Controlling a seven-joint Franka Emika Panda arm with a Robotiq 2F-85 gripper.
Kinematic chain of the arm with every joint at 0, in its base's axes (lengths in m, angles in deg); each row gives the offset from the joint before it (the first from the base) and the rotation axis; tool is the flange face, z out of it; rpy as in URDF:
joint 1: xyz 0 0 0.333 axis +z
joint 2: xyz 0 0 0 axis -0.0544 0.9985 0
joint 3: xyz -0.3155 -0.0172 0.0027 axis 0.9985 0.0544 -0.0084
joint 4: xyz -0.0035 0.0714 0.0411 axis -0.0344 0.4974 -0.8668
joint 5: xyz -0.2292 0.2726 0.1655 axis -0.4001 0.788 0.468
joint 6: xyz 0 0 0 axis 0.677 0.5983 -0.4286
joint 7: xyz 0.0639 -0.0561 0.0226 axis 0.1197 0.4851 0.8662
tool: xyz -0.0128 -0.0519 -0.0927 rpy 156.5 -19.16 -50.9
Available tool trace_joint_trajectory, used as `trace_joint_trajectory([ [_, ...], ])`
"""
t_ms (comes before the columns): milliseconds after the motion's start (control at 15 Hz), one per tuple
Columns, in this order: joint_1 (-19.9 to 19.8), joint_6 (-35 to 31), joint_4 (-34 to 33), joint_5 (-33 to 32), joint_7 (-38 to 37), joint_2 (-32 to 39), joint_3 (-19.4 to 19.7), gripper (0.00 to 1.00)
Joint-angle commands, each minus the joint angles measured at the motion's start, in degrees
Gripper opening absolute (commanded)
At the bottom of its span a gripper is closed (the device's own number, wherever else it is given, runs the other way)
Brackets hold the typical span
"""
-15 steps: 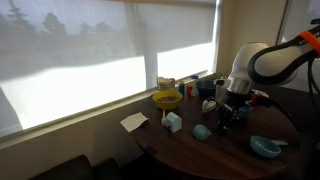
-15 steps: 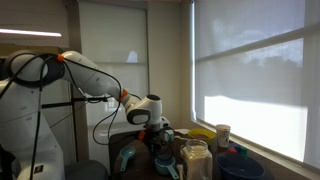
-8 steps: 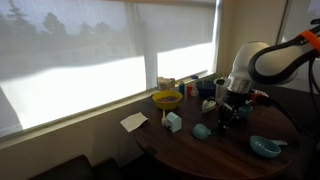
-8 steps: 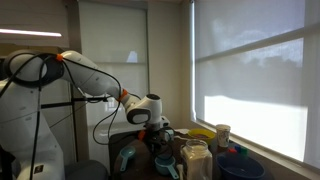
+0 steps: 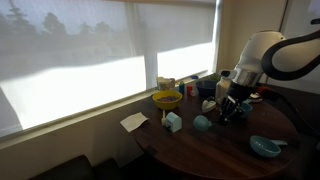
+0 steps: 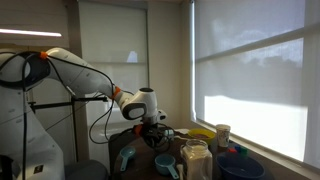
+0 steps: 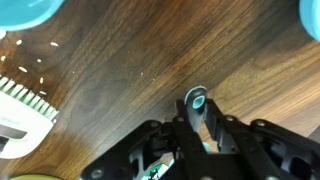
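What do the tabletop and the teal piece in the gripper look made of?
The tabletop looks like dark wood or veneer: visible grain, low sheen. The teal piece is probably plastic: smooth, uniform colour, a moulded hole at its end; glazed ceramic cannot be excluded.

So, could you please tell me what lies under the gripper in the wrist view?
Dark wooden table. The gripper seems shut on a teal looped handle; the rest of that thing is covered by the fingers here, but an exterior view shows a round teal cup, so it is probably a measuring cup or scoop.
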State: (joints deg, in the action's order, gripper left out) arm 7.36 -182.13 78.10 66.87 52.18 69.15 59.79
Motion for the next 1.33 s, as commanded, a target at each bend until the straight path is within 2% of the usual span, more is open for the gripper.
trace_joint_trajectory([
  [0, -2.1, -0.9, 2.2, -6.7, -7.9, -3.9, -1.3, 0.06],
  [200, -4.4, -0.1, 2.7, -17.0, -15.6, -5.4, -3.2, 0.06],
  [333, -4.8, 3.9, 2.1, -22.0, -19.6, -5.8, -3.9, 0.06],
  [533, -1.8, 14.1, -0.8, -16.9, -18.3, -5.4, -0.7, 0.06],
  [733, -2.0, 23.8, -2.9, -13.6, -19.5, -4.7, 0.7, 0.06],
  [867, -2.7, 27.5, -3.4, -11.9, -19.9, -3.8, 1.8, 0.06],
  [1067, -3.3, 29.9, -2.5, -7.5, -19.9, -3.1, 4.0, 0.06],
  [1200, -4.0, 29.2, -1.5, -5.4, -20.6, -2.9, 4.9, 0.06],
  [1267, -4.4, 28.6, -1.1, -4.7, -20.9, -2.7, 5.2, 0.12],
])
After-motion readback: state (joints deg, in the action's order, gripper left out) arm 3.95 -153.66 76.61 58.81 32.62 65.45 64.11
